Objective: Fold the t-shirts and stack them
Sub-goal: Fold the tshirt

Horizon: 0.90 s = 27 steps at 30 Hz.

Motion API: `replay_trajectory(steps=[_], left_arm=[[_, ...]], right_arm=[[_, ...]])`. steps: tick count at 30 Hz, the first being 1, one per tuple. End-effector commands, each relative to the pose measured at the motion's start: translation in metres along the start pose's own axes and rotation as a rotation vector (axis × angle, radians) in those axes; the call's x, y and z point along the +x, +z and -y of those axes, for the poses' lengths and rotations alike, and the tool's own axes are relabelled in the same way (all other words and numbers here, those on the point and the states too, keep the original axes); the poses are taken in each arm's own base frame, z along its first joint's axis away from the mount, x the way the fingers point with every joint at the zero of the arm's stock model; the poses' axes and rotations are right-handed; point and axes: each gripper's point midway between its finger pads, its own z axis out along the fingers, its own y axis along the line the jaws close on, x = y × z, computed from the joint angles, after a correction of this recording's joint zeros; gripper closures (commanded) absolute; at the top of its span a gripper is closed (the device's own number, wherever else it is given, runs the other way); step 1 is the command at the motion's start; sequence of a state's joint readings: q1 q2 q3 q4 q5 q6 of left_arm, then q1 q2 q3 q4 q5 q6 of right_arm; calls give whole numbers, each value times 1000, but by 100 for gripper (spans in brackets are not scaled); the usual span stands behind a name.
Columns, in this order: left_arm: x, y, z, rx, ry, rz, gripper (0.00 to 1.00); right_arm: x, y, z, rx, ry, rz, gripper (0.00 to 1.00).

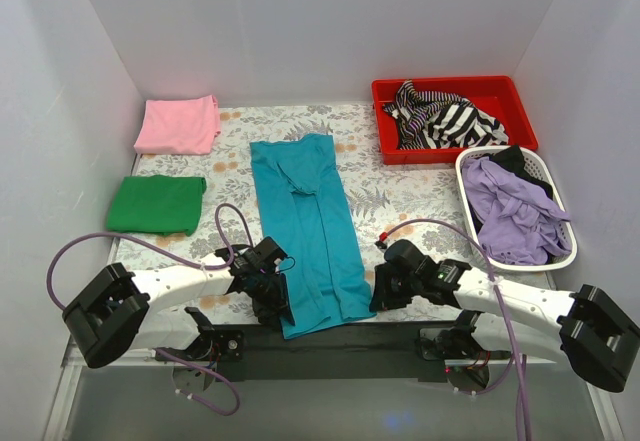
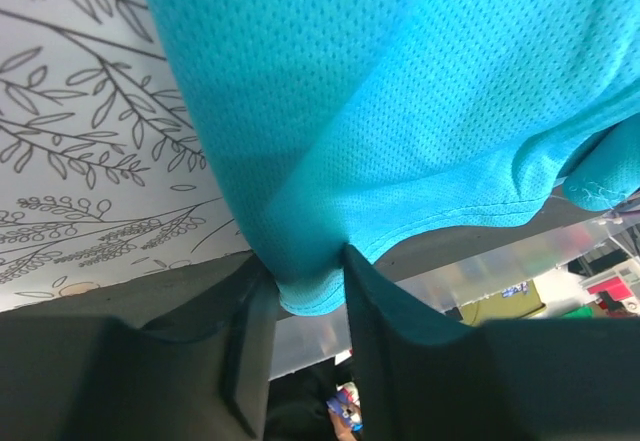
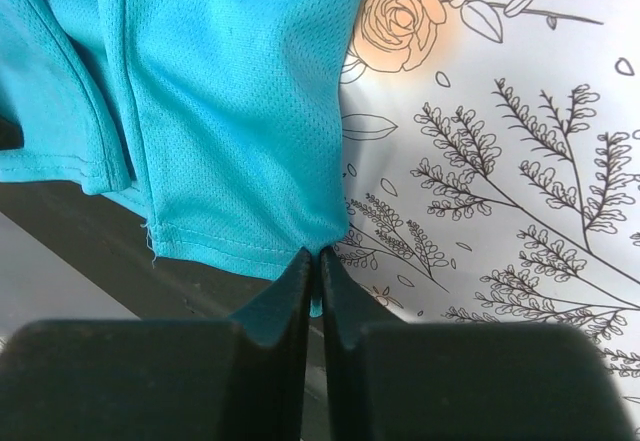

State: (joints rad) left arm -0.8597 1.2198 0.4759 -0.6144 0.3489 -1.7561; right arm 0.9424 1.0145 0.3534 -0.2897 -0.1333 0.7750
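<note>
Teal mesh cloth lies down the middle of the counter (image 1: 390, 196): the teal shirt (image 1: 305, 231) is folded into one long strip. Its long axis runs from the near edge toward the back wall, leaning slightly left at the far end. The stitched hem is at the near end, over the dark front strip of the counter, and points at the arms.

The left end effector (image 1: 272, 301) is closing on the hem's left corner. In the left wrist view, a bunch of the cloth lies between its still parted fingers (image 2: 250, 351). The right end effector (image 1: 385, 291) pinches the right corner, and its fingers (image 3: 285, 301) are almost touching with only a sliver of teal between them.

Off to the left, well apart from the strip, a green shirt (image 1: 157, 204) sits folded. A pink shirt (image 1: 180, 124) is folded beyond it, near the back wall. On the right, at the back, a red bin (image 1: 385, 131) holds a black-and-white striped garment (image 1: 440, 119). Nearer, a white basket (image 1: 487, 151) holds crumpled purple cloth (image 1: 510, 206).
</note>
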Motion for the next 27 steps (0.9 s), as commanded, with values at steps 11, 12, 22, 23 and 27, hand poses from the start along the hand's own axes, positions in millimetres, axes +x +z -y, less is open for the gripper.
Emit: replay_trajectory(steps=[11,12,22,23,27], left_arm=[[-12,-15,22,57,80,74,80],[-14,-21,25,51,84,85,81],[-16,-47,41,80,105,131,81],[-17,-48,42,82,108,134,81],[-14,-48,43,85,117,119,78]], right_arm=[[19,-7,27,100,-61,-63,99],[17,-8,25,92,-72,-57,99],[-13,-33,0,57,-122,43,99],[-18,-36,-5,49,-134,55,99],[-23,-39,-8,53,-157,60,99]])
